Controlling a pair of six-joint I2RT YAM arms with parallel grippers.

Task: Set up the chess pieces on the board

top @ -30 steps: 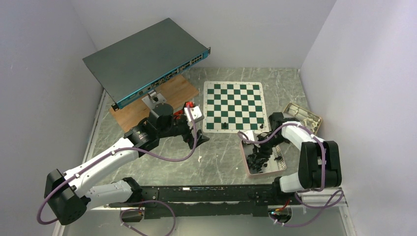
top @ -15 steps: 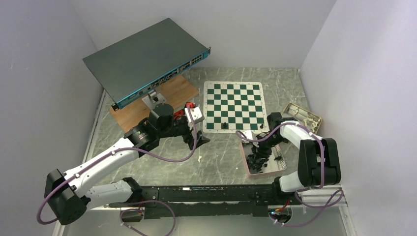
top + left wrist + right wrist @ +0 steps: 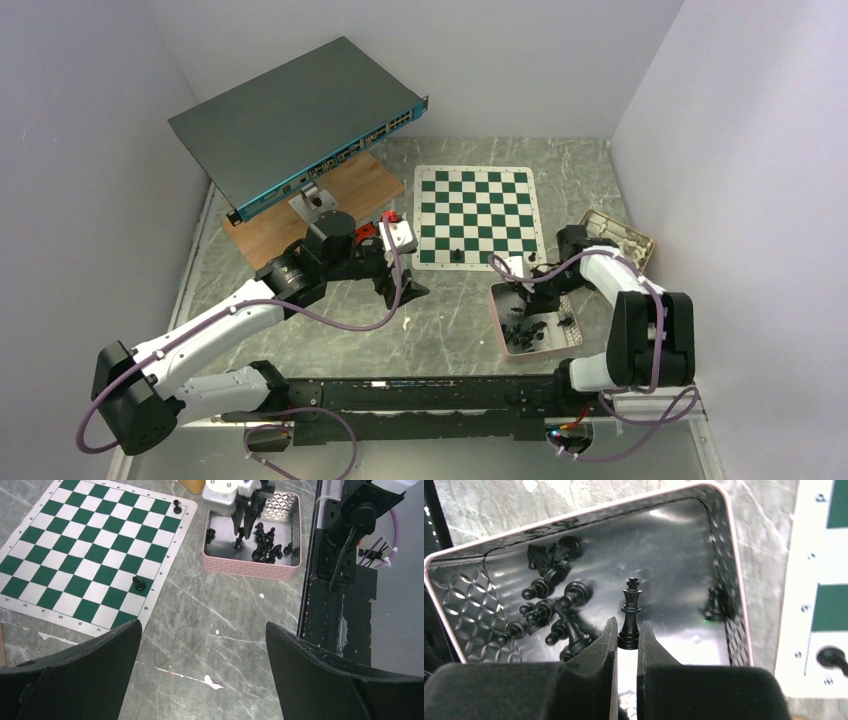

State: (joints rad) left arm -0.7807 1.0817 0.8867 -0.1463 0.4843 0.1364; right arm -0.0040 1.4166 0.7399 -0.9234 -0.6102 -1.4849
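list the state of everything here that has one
left gripper, open, holding nothing
right gripper, shut on the king
king, on its side inside the tray
other tray pieces, heaped, mostly toppled
board, laid flat, nearly bare
two pieces on board, upright

Plain white walls (image 3: 520,60) close in on three sides of a grey, white-veined stone-look surface (image 3: 450,320) under soft, even light. Beyond the left gripper (image 3: 400,286), a grey rack unit (image 3: 290,120) sits tilted above a wooden board (image 3: 352,192).
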